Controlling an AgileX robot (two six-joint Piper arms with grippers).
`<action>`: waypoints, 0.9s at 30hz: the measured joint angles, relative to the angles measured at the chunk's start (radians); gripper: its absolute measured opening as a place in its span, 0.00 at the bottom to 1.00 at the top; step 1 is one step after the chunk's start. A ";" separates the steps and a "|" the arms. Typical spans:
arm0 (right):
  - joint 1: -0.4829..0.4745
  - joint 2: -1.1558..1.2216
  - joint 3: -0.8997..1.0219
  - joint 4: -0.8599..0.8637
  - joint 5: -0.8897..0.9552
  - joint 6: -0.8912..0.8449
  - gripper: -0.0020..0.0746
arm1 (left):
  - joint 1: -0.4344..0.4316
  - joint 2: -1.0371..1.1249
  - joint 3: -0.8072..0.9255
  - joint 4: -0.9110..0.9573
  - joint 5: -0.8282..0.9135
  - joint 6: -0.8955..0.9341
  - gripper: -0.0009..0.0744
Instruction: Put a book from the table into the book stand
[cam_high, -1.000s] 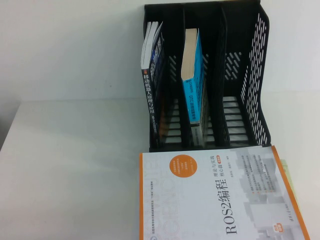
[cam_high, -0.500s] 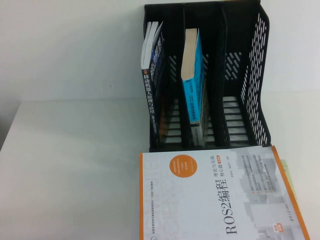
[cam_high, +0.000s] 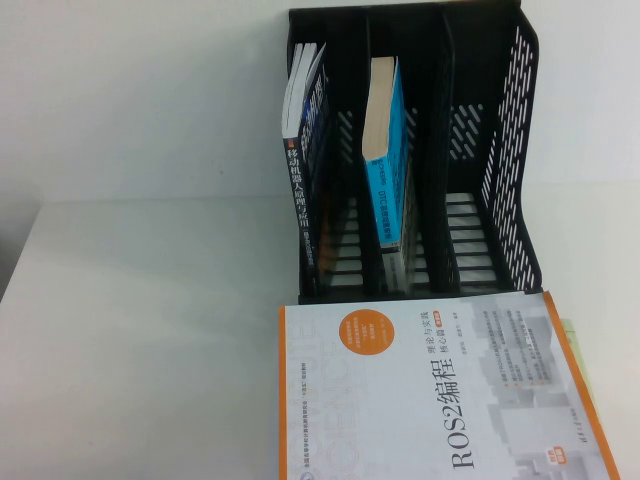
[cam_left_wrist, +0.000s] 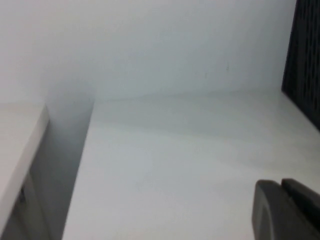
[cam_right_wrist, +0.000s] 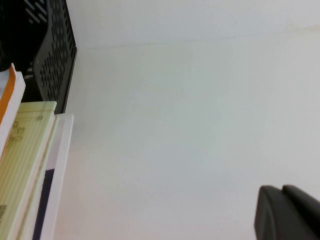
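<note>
Neither gripper appears in the high view. The left gripper (cam_left_wrist: 287, 210) shows only as a dark finger tip at the corner of its own wrist view, hovering above the bare white table (cam_high: 140, 340), with a sliver of the black book stand (cam_left_wrist: 305, 55) at that picture's edge. Its claw is closed. The right gripper (cam_right_wrist: 287, 212) likewise shows only as a dark tip in its wrist view, over bare table beside the stack of books; its claw is closed too.

In the high view, going left to right: the white table fills the nine o'clock side. At twelve o'clock stands the black book stand (cam_high: 510, 150), a perforated rack with three compartments. The left compartment holds an upright dark-spined book (cam_high: 305, 150) with white Chinese lettering. The middle compartment holds an upright blue book (cam_high: 385, 150). The right compartment holds no book.

At five o'clock, just in front of the stand, lies the ROS2 book (cam_high: 440, 395), flat on a stack of books, cover up, white with an orange border and an orange circle. Its far edge sits just beside the stand's front. A pale green book (cam_high: 578, 350) peeks out from under its right edge. The right wrist view shows this stack edge-on: orange cover edge (cam_right_wrist: 10, 95) on top, the pale green one (cam_right_wrist: 22, 160) beneath it.
</note>
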 joint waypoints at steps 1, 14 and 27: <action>0.000 0.000 0.000 0.000 0.000 0.000 0.02 | 0.000 0.000 0.000 0.000 -0.051 0.000 0.01; 0.000 0.000 0.000 0.000 0.000 0.000 0.02 | 0.000 0.000 0.000 -0.002 -0.635 -0.006 0.01; 0.000 0.000 0.000 -0.005 0.000 -0.004 0.02 | 0.000 0.000 0.000 -0.002 -0.735 -0.006 0.01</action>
